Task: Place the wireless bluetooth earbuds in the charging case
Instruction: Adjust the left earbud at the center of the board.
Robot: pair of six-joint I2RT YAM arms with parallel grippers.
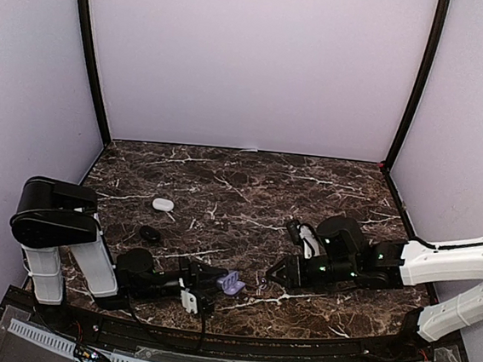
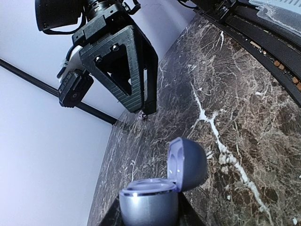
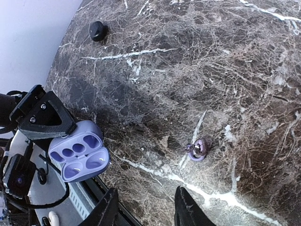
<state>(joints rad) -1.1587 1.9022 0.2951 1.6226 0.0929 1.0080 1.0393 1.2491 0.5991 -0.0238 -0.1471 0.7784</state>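
Observation:
The purple charging case (image 3: 80, 153) is held at the table's near edge with its lid (image 2: 188, 162) swung open and its empty wells facing sideways. My left gripper (image 1: 213, 283) is shut on the case's body (image 2: 149, 203). One purple earbud (image 3: 197, 149) lies on the marble, to the right of the case and apart from it. My right gripper (image 3: 146, 212) hangs just over the table with its jaws apart and nothing between them; the earbud lies ahead of its fingertips (image 3: 187, 207). In the left wrist view the right gripper (image 2: 146, 106) hovers right over that earbud (image 2: 142, 116).
A white pebble-shaped case (image 1: 163, 203) and a black one (image 1: 151, 234) lie on the left part of the marble table (image 1: 249, 190); the black one (image 3: 97, 30) also shows in the right wrist view. A black rail (image 1: 209, 336) runs along the near edge.

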